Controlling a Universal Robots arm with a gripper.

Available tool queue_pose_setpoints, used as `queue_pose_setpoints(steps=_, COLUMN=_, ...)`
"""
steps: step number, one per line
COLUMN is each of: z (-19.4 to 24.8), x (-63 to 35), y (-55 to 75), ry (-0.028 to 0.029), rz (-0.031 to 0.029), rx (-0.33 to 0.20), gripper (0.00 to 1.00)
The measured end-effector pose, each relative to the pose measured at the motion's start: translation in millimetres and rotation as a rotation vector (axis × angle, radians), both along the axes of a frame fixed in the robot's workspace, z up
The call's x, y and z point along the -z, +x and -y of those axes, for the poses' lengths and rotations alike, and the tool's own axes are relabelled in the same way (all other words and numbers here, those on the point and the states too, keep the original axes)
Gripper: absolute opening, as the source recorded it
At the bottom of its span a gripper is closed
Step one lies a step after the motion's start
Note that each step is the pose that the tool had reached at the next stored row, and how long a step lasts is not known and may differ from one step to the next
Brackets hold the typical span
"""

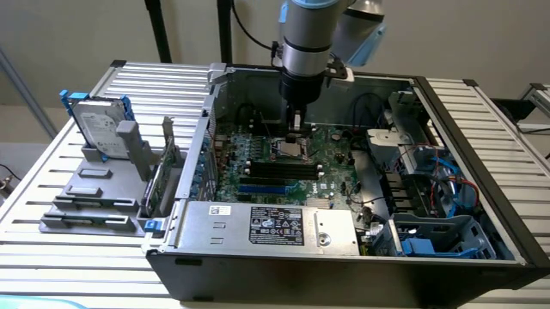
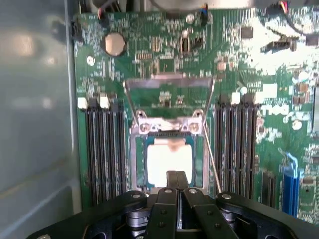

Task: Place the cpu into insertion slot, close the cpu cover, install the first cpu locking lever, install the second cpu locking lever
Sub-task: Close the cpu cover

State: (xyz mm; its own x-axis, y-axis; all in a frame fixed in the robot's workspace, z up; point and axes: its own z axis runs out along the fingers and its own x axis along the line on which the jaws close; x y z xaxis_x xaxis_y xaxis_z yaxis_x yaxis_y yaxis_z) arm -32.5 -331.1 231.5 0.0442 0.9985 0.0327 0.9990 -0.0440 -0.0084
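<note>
The pale square cpu (image 2: 169, 157) lies flat inside the insertion slot (image 2: 134, 164), a socket with a silver rim between the black memory banks. The cpu cover (image 2: 169, 79) stands raised from its hinge at the far side of the socket, and green board shows through its opening. A thin wire locking lever (image 2: 212, 159) runs slantwise along one side of the socket. My gripper (image 2: 177, 175) is shut, with nothing between its fingers, and its tips hang over the near edge of the cpu. In the exterior view the gripper (image 1: 297, 133) points straight down just above the socket (image 1: 292, 150).
The green motherboard (image 1: 335, 164) lies in an open black computer case (image 1: 481, 148) on a slatted metal table (image 1: 51, 193). Empty memory slots flank the socket. A power supply (image 1: 266, 225), blue drive cages (image 1: 438, 235) and cables crowd the case. A hard drive (image 1: 99, 125) stands at the exterior view's left.
</note>
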Motion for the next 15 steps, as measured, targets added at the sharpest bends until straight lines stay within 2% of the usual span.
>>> queue_pose_setpoints(steps=15, z=4.4, x=-36.8, y=68.0, ry=-0.0001, rz=-0.0322, rx=0.0, gripper=0.11)
